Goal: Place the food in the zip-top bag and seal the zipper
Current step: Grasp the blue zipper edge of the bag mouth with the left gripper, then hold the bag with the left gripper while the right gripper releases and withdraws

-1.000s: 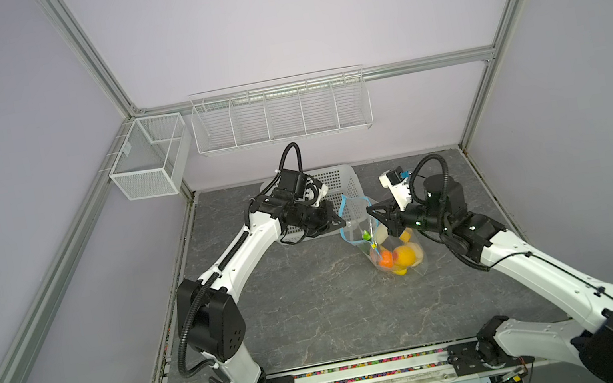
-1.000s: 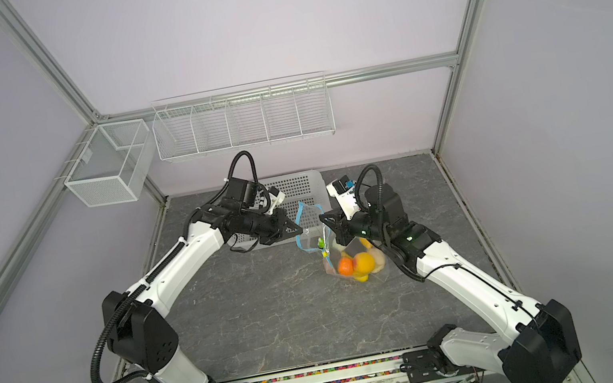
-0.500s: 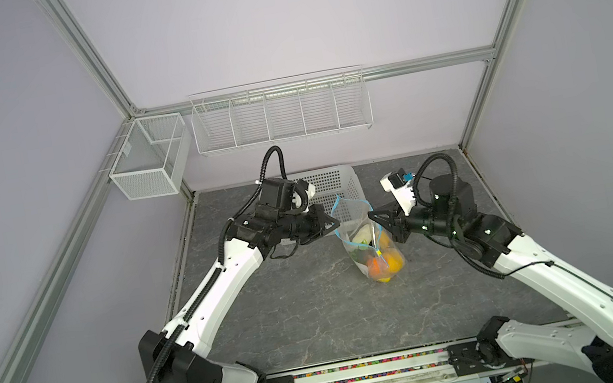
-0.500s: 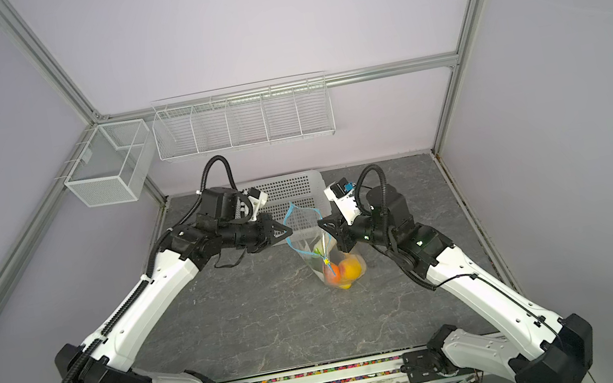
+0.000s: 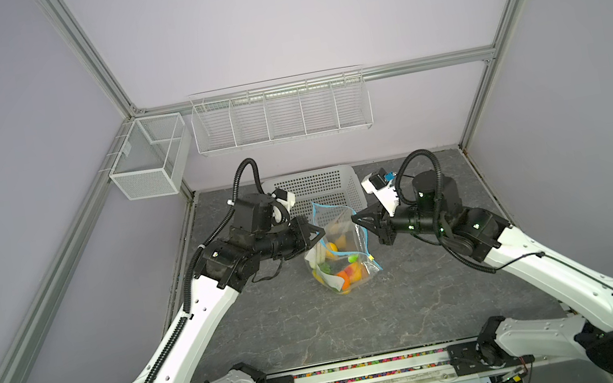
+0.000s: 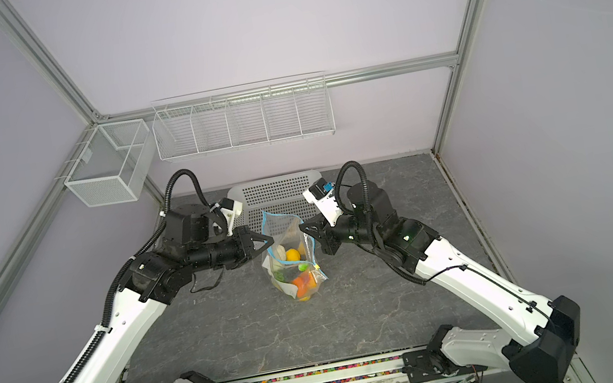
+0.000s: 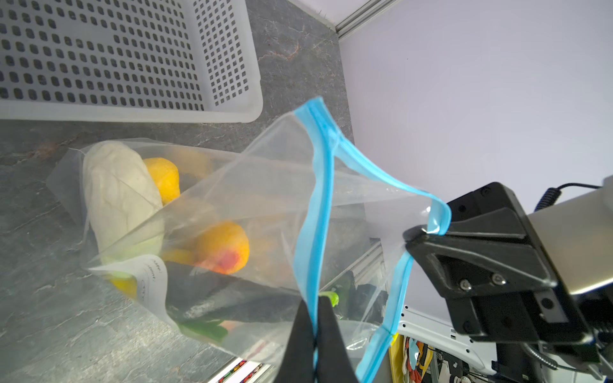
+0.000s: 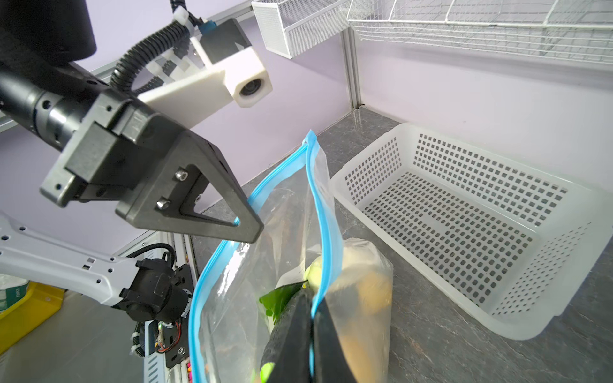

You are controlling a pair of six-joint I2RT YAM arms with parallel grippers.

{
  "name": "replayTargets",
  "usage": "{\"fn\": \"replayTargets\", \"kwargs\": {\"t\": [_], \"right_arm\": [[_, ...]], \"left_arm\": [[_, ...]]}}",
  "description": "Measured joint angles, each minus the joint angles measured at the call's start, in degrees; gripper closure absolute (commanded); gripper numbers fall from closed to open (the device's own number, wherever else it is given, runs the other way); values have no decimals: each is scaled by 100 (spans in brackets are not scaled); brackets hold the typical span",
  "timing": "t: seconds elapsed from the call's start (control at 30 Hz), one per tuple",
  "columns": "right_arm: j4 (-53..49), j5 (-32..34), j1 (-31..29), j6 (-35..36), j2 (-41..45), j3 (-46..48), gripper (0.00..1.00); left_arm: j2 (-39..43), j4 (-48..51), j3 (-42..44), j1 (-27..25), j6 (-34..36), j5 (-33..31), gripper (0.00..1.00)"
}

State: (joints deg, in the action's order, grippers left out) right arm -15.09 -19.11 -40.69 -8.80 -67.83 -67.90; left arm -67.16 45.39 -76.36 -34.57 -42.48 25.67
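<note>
Well, the left tool (image 5: 321,233) and right tool (image 5: 353,219) each pinch an opposite lip of the zipper (image 7: 320,185), mouth agape, zip-top bag (image 5: 337,221) of food (image 7: 222,247) resting on the worktop (image 5: 298,329). I'd press both lips together evenly, then go for the yellow slider (image 5: 372,258).

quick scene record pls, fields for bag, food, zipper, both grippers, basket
zip-top bag: bottom on tabletop, mouth lifted and spread open
food: inside bag
zipper: unsealed, yellow slider tab at one end
left gripper: shut on zipper, one lip
right gripper: shut on zipper, opposite lip
white perforated basket: behind bag, nothing seen inside
</note>
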Motion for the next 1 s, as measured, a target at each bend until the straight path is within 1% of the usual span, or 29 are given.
{"fn": "replayTargets", "kwargs": {"t": [0.27,0.47,0.6,0.7,0.87,1.0], "right_arm": [[413,-446,-42,-122,-680,-234,93],[708,-673,-68,-151,-1130,-358,93],[767,-752,-68,-144,-1283,-424,92],[754,-782,-61,-96,-1287,-472,86],[656,-774,-15,33,-1209,-527,68],[487,-706,15,184,-925,-527,60]], "left_arm": [[284,236,297,0,-236,-232,100],[238,251,365,0,-382,-341,100],[133,164,365,0,-487,-339,100],[70,70,365,0,-568,-334,100],[39,-94,365,0,-713,-330,100],[0,-210,358,7,-811,-321,100]]}}
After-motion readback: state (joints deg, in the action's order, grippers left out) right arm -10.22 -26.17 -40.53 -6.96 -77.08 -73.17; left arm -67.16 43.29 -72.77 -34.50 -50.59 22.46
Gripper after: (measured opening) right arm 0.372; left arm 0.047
